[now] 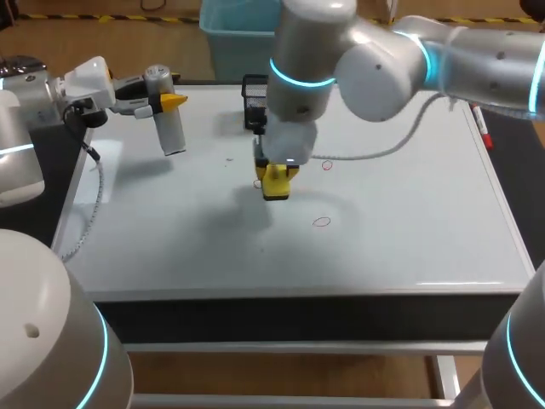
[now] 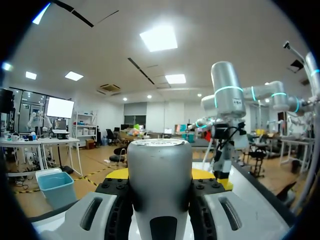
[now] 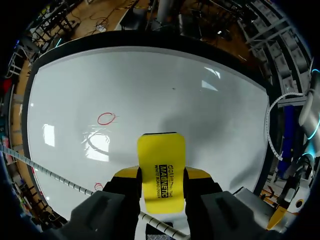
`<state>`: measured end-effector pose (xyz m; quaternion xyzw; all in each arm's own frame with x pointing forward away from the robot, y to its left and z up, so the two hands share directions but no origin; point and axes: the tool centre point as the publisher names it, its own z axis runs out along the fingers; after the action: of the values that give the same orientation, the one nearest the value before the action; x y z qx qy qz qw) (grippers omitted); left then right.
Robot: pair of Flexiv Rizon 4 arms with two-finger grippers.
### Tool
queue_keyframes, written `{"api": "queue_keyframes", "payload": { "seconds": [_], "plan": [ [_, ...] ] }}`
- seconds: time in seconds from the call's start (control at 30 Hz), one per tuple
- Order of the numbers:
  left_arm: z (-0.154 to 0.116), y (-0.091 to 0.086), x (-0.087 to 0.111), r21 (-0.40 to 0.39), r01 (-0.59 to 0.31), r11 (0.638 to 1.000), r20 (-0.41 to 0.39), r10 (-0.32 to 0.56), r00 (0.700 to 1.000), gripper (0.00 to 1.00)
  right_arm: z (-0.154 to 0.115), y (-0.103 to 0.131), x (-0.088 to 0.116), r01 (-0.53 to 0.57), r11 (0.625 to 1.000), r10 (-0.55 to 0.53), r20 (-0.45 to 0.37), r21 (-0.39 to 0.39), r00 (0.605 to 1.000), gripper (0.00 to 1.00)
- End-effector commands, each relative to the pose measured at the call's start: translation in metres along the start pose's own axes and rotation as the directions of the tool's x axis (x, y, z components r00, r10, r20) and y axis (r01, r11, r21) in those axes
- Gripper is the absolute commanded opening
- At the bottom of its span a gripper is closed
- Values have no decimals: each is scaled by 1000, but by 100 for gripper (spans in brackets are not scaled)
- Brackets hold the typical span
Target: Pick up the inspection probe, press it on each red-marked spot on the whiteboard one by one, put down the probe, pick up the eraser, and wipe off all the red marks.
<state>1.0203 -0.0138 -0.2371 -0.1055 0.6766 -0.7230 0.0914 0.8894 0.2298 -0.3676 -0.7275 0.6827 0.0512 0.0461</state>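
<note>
Closest up, the probe (image 2: 159, 185), a silver cylinder, is standing upright between the left gripper's (image 2: 160, 174) fingers, which are pinching it from both sides. From above, that arm is holding it over the whiteboard's (image 1: 400, 221) far left corner; whether its lower end is touching the board I cannot tell. The right arm is reaching past the middle with its gripper (image 3: 161, 180) pointing down, the jaws clamping the yellow eraser (image 3: 161, 165) by its long sides. The eraser is hanging in the air, well above the board. One red ring (image 3: 106, 118) is lying ahead of it, and another (image 3: 98, 186) is showing beside the gripper, near a grey cable (image 3: 50, 175) that is trailing across the board. The white surface is gleaming, carrying light reflections and the gripper's shadow. A black stand (image 1: 254, 98) is sitting at the far edge, behind the right gripper.
</note>
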Motion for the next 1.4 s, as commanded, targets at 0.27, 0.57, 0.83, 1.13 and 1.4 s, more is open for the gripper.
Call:
{"api": "queue_keyframes", "payload": {
  "seconds": [0.27,0.57,0.83,1.13,1.4],
  "plan": [
    [0,-1,-1,0,1,1000,-3,-1,1000,0,29,-13,-32,1,1000,-4,-96,-29,995,0],
    [0,-1,-1,0,1,1000,-3,-1,1000,0,43,-24,-32,-2,999,-3,-114,-40,993,0],
    [0,-1,-1,0,1,1000,-3,-1,1000,0,50,-29,-30,-8,998,2,-114,-54,993,0],
    [0,-1,-1,0,1,1000,-3,-1,1000,0,64,-33,-10,-40,997,31,-128,-61,991,0],
    [0,-1,-1,0,1,1000,-3,-1,1000,0,68,-41,13,-94,994,85,-145,-59,986,0]
  ]
}}
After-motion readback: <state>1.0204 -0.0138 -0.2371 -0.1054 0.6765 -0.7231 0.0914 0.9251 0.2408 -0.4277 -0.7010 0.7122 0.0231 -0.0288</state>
